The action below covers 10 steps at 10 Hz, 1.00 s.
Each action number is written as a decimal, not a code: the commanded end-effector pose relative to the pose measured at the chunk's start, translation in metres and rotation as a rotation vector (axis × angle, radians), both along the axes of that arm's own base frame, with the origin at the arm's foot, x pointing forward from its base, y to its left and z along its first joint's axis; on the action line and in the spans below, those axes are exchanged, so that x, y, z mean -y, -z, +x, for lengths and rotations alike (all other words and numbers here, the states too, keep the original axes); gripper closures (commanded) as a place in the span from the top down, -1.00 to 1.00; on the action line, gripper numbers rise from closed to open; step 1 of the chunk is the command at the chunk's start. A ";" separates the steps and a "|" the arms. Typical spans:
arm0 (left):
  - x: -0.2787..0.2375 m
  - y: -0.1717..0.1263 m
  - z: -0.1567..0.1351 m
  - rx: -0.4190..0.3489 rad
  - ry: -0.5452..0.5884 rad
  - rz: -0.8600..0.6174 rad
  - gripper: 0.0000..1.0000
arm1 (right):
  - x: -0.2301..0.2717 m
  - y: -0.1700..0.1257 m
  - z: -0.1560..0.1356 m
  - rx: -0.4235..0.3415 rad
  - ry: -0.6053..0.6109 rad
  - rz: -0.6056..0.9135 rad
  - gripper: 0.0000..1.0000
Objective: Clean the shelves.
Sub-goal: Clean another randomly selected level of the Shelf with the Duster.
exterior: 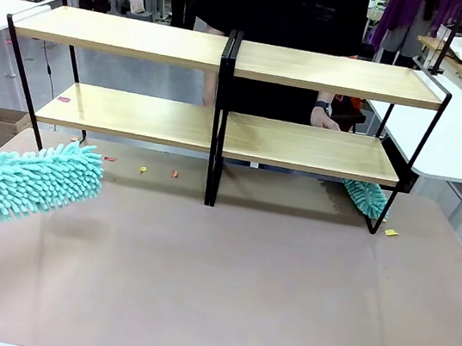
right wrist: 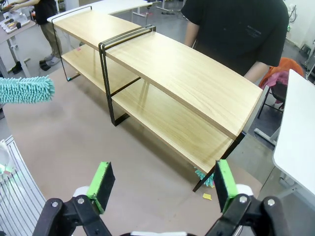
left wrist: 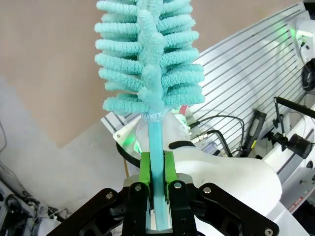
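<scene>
Left hand (left wrist: pixel 157 169) pinching fluffy teal duster (exterior: pixel 25 181), lower left.
We judge a careless sweep may snag the black-framed wooden shelves (exterior: pixel 316 71); right hand (right wrist: pixel 162 179) spread.

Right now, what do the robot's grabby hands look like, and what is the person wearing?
The left gripper and right gripper each have two black jointed fingers with silver bolts, tipped with bright green pads. The person wears a black short-sleeved shirt and a dark wristwatch.
</scene>
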<state>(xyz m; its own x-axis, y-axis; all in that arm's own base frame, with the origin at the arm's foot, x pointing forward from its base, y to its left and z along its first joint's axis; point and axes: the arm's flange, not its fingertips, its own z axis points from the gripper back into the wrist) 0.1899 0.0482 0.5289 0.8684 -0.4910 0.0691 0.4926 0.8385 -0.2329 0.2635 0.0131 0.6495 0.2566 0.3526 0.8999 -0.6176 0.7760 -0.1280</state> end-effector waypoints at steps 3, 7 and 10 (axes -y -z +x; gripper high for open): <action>0.025 0.054 -0.007 0.000 0.008 -0.006 -0.74 | 0.001 -0.001 0.001 0.002 -0.004 0.005 1.00; 0.073 0.055 0.010 -0.022 0.003 0.129 -0.74 | 0.001 -0.001 0.001 0.002 -0.004 0.005 1.00; 0.092 0.060 0.012 -0.006 -0.036 0.165 -0.74 | 0.001 -0.001 0.001 0.002 -0.004 0.005 1.00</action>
<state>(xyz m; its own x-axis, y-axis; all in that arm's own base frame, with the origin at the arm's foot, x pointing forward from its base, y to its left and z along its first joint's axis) 0.2224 -0.0333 0.5197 0.8673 -0.4971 -0.0270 0.4923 0.8645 -0.1016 0.2635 0.0131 0.6495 0.2566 0.3527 0.8999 -0.6176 0.7760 -0.1280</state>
